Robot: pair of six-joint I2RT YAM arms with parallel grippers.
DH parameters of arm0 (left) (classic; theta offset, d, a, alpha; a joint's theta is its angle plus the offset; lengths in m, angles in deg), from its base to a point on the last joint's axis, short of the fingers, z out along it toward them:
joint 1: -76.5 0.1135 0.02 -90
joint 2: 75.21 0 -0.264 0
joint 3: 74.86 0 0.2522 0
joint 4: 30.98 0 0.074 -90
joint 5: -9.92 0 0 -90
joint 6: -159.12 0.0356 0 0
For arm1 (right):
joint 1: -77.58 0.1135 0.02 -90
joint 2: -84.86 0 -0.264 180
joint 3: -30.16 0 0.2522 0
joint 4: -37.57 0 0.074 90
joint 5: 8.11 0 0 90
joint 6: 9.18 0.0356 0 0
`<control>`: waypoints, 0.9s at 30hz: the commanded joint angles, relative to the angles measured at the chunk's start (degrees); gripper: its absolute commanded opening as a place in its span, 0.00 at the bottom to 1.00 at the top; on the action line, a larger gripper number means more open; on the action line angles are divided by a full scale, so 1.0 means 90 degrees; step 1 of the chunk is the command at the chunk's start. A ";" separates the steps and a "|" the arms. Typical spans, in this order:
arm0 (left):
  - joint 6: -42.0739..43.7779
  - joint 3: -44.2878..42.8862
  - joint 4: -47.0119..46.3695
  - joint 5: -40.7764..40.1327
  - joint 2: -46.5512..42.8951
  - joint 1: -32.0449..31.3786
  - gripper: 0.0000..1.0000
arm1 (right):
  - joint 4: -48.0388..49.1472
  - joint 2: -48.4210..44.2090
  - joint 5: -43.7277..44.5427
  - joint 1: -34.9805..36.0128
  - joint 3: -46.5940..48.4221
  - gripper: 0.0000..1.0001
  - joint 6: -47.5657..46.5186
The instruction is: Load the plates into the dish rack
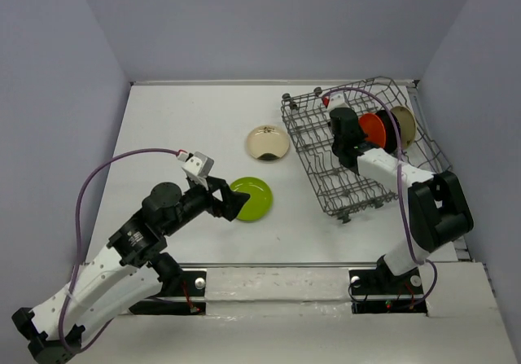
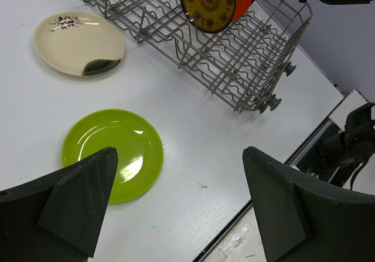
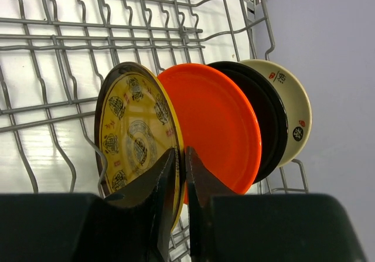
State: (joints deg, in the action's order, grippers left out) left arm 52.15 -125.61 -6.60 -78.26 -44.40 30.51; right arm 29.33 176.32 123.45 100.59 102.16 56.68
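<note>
The dish rack (image 1: 319,154) stands at the right of the table. In it, on edge, stand a brown plate with gold pattern (image 3: 132,127), an orange plate (image 3: 217,127), a black plate (image 3: 270,118) and a cream plate (image 3: 292,104). My right gripper (image 3: 180,156) reaches into the rack (image 3: 70,33), and its fingers pinch the brown plate's upper rim. A lime green plate (image 1: 251,199) and a cream plate with a dark mark (image 1: 268,143) lie flat on the table. My left gripper (image 2: 179,209) hovers wide open just beside the lime plate (image 2: 112,153), holding nothing.
The rack's near half (image 2: 246,57) holds only upright tines. The table's front edge (image 2: 275,174) runs some distance from my left gripper. Grey walls close in the table at the back and on both sides.
</note>
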 commanded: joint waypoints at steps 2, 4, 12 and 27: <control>0.0060 0.0048 -0.0134 -0.0095 0.0122 0.0013 0.99 | 0.0402 0.0004 0.0186 0.0061 0.0004 0.22 0.0319; 0.0050 0.0038 -0.0124 -0.0105 0.0180 0.0013 0.99 | 0.0393 -0.0045 0.0225 0.0061 -0.0006 0.23 0.0368; 0.0030 0.0028 -0.0105 -0.0134 0.0424 0.0023 0.99 | 0.0042 -0.0123 0.0529 0.0061 0.0072 0.40 0.0582; -0.0135 -0.0098 -0.0105 -0.0447 0.1224 0.0237 0.99 | -0.1667 -0.1712 -0.0835 0.0061 0.0610 0.52 0.2895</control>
State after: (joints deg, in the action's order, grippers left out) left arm 51.95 -125.61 -6.21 -80.86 -35.76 31.18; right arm 18.35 168.58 122.55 100.59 104.49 72.09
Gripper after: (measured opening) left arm 0.990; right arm 0.498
